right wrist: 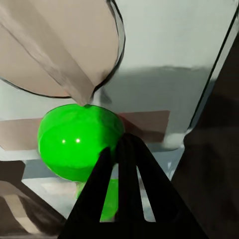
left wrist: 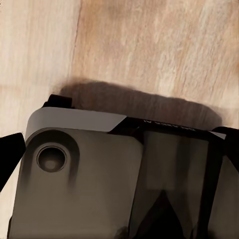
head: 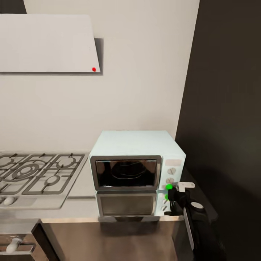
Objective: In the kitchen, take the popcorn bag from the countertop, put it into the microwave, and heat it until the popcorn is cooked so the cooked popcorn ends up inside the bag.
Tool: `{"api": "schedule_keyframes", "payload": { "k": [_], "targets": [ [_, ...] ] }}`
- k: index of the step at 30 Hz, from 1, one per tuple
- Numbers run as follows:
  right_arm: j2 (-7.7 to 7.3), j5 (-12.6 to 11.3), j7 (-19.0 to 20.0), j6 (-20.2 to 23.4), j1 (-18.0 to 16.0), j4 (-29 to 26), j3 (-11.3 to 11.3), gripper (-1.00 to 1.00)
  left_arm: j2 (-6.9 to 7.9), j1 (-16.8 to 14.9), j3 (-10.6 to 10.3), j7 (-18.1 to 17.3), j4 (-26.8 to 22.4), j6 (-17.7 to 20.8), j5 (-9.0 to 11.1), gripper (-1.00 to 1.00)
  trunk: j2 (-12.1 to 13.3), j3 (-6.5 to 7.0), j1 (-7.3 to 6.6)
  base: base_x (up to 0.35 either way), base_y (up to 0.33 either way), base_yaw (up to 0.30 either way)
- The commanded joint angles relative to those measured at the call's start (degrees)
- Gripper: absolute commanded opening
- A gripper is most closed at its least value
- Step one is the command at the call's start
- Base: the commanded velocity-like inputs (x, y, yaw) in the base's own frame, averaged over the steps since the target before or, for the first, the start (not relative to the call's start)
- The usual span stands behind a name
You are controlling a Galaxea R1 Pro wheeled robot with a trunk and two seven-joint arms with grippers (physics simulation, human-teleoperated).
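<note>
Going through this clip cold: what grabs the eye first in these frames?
The pale mint microwave stands on the glossy grey countertop, door shut, against the wall beside the steel gas hob. At the bottom of its knob panel glows a bright green button, with the right gripper right at it. Up on the white hood, a small red dot stands out.

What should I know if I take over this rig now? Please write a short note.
Right end effector: at the green button on the microwave, touching or nearly; open or shut unclear.
Left arm: hangs over the wood floor.
The microwave stands on the countertop, door shut. The dark glass hides whether the popcorn bag is inside.
Left to do: confirm the bag is inside, then wait for the heating.
</note>
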Motion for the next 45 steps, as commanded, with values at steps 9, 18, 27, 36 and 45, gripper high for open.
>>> {"api": "schedule_keyframes", "payload": {
  "k": [9,18,27,36,45],
  "targets": [
    [0.09,-0.4,0.9,0.4,-1.9,1.8,0.4,-1.00,-0.09,-0.1,-0.5,-0.2,0.1,-0.2,0.5,1.00,0.0,-0.07,-0.02,-0.341,0.000,0.000],
    [0.09,-0.4,1.2,1.0,-1.9,-0.6,0.5,-1.00,-0.10,-0.1,-0.5,-0.2,0.2,-0.2,0.4,1.00,0.0,-0.07,-0.02,-0.344,0.000,0.000],
    [0.09,-0.4,1.3,1.1,-1.9,-1.2,0.5,-1.00,-0.10,-0.1,-0.5,-0.2,0.2,-0.2,0.5,1.00,0.0,-0.07,-0.02,-0.344,0.000,0.000],
    [-3.48,-0.5,-0.8,-6.2,-2.1,31.1,-0.1,-1.00,-0.01,-0.1,-0.4,-0.1,0.1,-0.2,0.8,1.00,0.0,-0.07,-0.02,-0.126,0.000,0.000],
    [-16.50,-0.8,-1.4,-26.8,-2.1,74.4,0.1,-1.00,-0.12,-0.1,-0.3,0.4,0.2,-0.1,0.8,1.00,0.0,-0.07,-0.02,0.000,0.000,0.000]
  ]
}}
